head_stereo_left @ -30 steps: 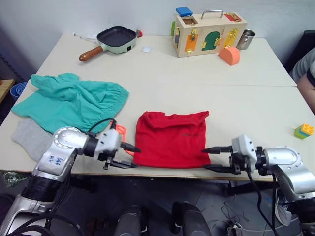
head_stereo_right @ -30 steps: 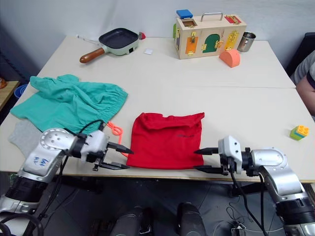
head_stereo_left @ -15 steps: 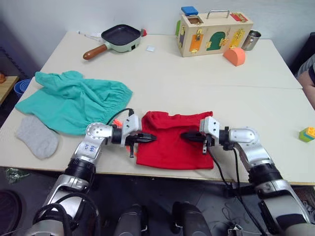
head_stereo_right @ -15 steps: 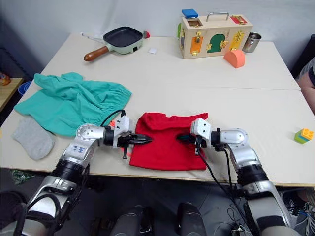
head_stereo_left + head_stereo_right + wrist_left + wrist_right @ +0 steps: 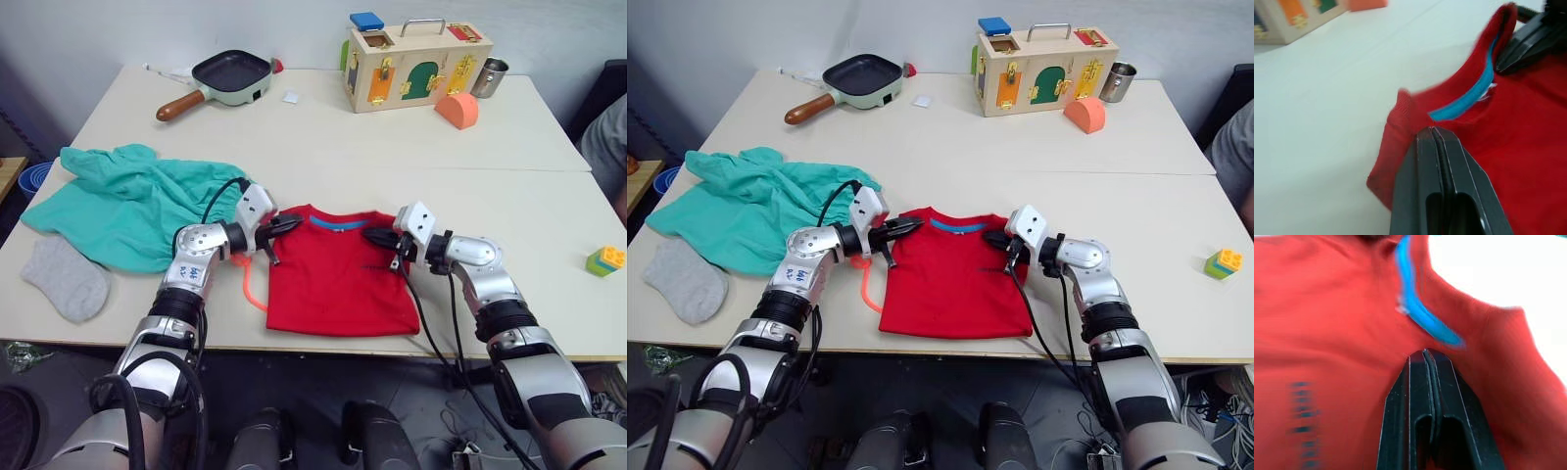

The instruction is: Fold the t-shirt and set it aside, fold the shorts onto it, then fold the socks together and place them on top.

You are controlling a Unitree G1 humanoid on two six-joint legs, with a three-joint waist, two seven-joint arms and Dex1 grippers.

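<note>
The t-shirt (image 5: 338, 274) lay flat near the front edge of the worktop (image 5: 392, 147), between the two arms, probably so that both could reach its shoulders for a fold. The left gripper (image 5: 287, 222) was closed tightly on the red cloth just beside the collar, and the right gripper (image 5: 375, 235) was closed on the cloth at the other side of the collar. The shorts (image 5: 137, 201) and one of the socks (image 5: 69, 277) waited at the left.
</note>
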